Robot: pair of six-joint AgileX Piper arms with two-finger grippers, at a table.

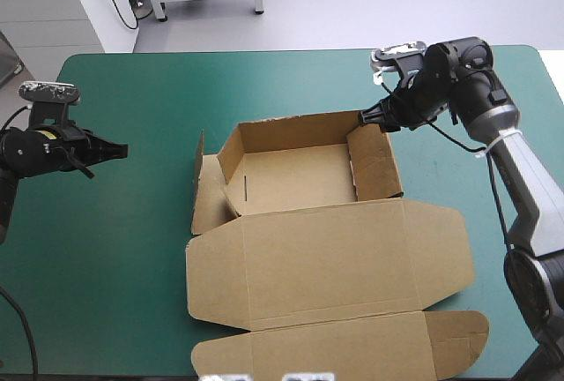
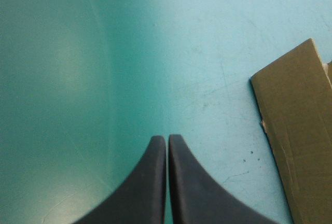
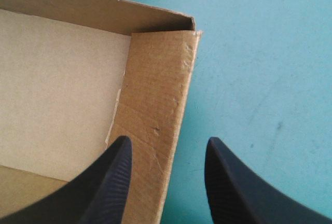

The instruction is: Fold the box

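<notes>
Two claws are at a table point(image 1: 115, 257) with a teal-green cover. The box point(image 1: 326, 257) lies at its middle, a little toward the right, as an open tray with the lid flat. The tray point(image 1: 291, 174) is on the far side; the lid point(image 1: 352, 249) spreads from it toward the table's near edge, and its front flap point(image 1: 352, 341) reaches almost to that edge. The far wall point(image 1: 291, 127) and the right wall point(image 1: 374, 165) stand raised and meet at the tray's far right corner. On the tray's left the side flap point(image 1: 210, 200) lies splayed outward on the cover, not tucked.

The right claw point(image 1: 366, 118) is at that far right corner, released, its black fingers standing apart. In the right wrist view the right wall runs up between them, one finger point(image 3: 116, 172) over the tray's inside and the other over the bare cover outside; whether either finger touches the board cannot be told.

The left claw point(image 1: 122, 148) is clenched on nothing, its fingers meeting in one point; it sits well apart from the box, toward the table's left edge, and points toward the box. In the left wrist view only bare cover lies under it; a corner of brown board shows ahead and off to one side, clear of the tips.
</notes>
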